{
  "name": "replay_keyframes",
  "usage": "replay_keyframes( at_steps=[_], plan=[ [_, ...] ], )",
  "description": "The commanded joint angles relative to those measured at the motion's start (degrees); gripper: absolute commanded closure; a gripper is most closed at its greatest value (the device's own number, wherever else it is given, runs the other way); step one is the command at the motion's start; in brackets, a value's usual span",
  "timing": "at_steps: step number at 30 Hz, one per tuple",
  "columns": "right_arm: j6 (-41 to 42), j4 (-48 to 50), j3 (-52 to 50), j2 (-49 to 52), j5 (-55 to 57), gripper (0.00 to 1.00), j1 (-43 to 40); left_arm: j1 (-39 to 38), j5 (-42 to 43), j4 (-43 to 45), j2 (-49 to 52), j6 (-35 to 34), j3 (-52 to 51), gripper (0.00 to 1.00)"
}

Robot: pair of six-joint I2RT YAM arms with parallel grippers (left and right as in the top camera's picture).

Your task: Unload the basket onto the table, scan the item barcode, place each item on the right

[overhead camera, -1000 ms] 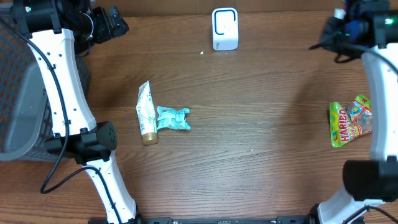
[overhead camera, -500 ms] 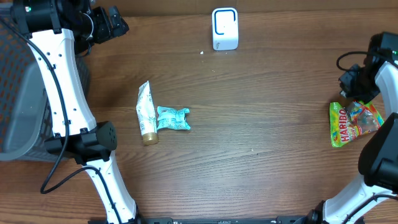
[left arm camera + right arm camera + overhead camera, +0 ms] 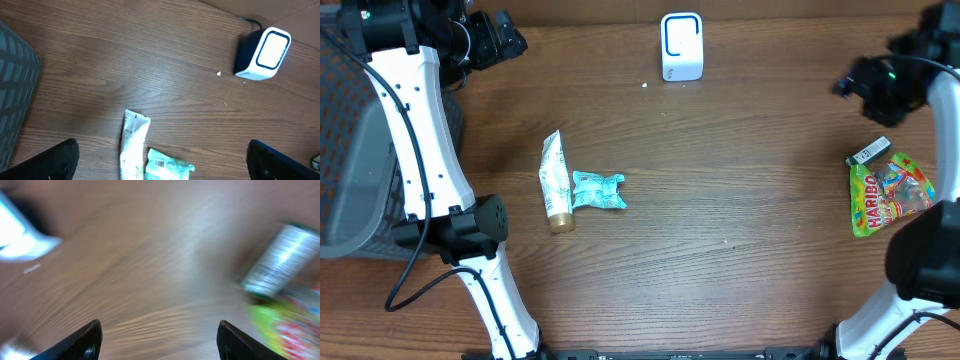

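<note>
Right wrist caught the right gripper [image 3: 159, 342] spread, empty; silver stick pack [image 3: 280, 260] looked light, stiff, best pinched across its narrow middle.

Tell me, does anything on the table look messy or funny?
A small silver pack lies crooked at the top corner of the candy bag, over on the right side. Nothing looks spilled or broken.

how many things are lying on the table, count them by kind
tube: 1
teal packet: 1
candy bag: 1
small silver pack: 1
scanner: 1
total: 5
</note>
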Motion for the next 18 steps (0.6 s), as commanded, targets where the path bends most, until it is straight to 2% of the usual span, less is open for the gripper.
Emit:
replay_keyframes(
  at_steps=[1, 6, 11, 18],
  plan=[
    [-4.0, 0.9, 1.2, -0.6, -11.4, 0.26, 9.6, -0.4, -0.1, 0.0, -0.6, 0.7, 0.7, 0.0],
    [-3.7, 5.6, -1.7, 1.4, -11.4, 0.23, 22.5, -0.4, -0.1, 0.0, -0.6, 0.7, 0.7, 0.0],
    [-2.3, 8.6, -2.1, 7.4, -11.2, 0.2, 34.0, -0.4, -0.1, 0.0, -0.6, 0.7, 0.7, 0.0],
    [-1.1, 10.6, -2.1, 14.6, -14.9, 0.19, 41.7, -0.4, -0.1, 0.0, -0.6, 0.7, 0.7, 0.0]
  ],
)
